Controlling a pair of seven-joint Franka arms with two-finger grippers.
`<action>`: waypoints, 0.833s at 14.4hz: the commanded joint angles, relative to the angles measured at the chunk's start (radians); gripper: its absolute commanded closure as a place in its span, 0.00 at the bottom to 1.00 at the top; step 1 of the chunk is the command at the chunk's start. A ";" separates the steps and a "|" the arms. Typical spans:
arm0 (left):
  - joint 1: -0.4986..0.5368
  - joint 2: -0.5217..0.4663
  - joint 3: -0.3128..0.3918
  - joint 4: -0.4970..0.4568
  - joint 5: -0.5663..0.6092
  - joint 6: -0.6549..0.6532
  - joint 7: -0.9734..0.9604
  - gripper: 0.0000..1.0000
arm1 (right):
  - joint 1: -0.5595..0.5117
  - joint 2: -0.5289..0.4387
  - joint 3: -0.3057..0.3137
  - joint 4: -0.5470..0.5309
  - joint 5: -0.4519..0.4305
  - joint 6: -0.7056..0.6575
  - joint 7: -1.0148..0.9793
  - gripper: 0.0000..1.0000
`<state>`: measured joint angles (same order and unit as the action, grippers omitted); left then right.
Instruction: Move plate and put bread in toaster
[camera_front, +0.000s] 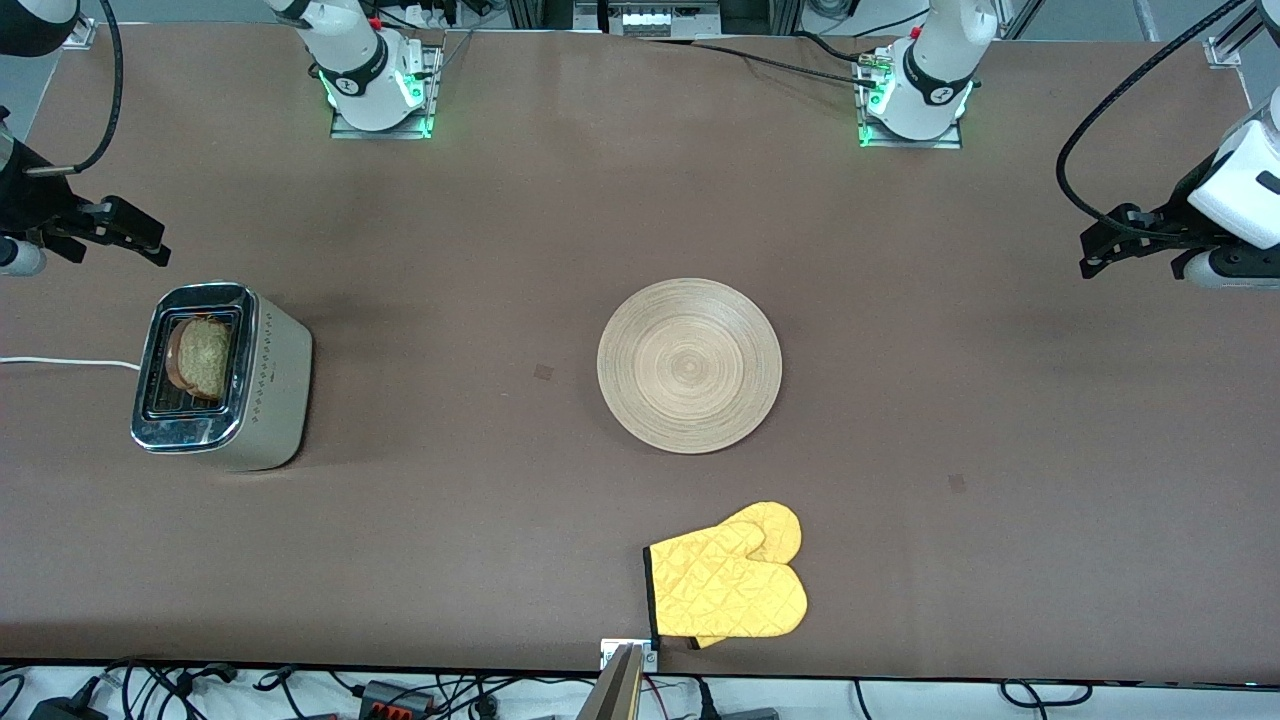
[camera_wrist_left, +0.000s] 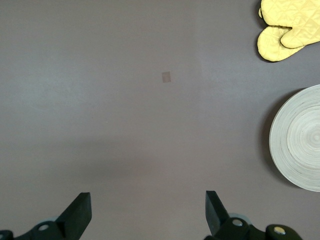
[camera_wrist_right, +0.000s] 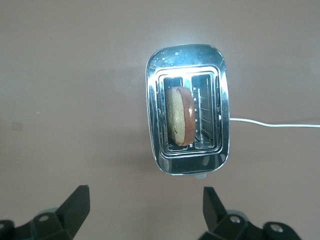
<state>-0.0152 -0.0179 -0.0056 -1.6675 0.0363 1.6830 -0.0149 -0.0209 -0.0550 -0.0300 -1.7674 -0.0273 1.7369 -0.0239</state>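
Clearly most of this job looks done to me. My right gripper (camera_wrist_right: 145, 212) hangs in the air with its fingers spread wide and nothing between them, and straight under it, just ahead of my fingertips, sits the toaster (camera_wrist_right: 187, 107). The bread (camera_wrist_right: 180, 115) stands on edge in one of its two slots, leaning a little, its top and crust poking above the chrome rim; the other slot is bare wire. So the bread is in, though it rides high, and I judge it may yet want a push or the lever to seat fully.

My left gripper (camera_wrist_left: 147, 212) hovers likewise at the other end of the table, fingers wide apart and empty, over bare tabletop. Out past those fingertips and off to one side I catch the plate (camera_wrist_left: 300, 140), and farther on a yellow mitt (camera_wrist_left: 287, 27). Neither touches the other.

From the front camera, my right gripper (camera_front: 125, 235) waits over the table just beside the toaster (camera_front: 225, 375), and my left gripper (camera_front: 1120, 240) waits well apart from the plate (camera_front: 690, 365), which lies flat and empty mid-table, between my two arms. Whether that is the plate's final spot I cannot tell; if it is, I judge nothing is left.
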 joint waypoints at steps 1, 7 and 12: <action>-0.003 0.012 0.001 0.029 -0.013 -0.022 -0.007 0.00 | -0.002 -0.003 0.009 0.014 0.000 -0.023 -0.002 0.00; -0.003 0.012 0.001 0.029 -0.012 -0.020 -0.007 0.00 | -0.002 -0.006 0.004 0.026 0.009 -0.034 -0.004 0.00; -0.003 0.012 0.001 0.029 -0.012 -0.022 -0.002 0.00 | -0.002 -0.011 0.004 0.023 0.007 -0.043 -0.010 0.00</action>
<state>-0.0151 -0.0178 -0.0056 -1.6675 0.0363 1.6829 -0.0149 -0.0206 -0.0575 -0.0279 -1.7515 -0.0257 1.7121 -0.0239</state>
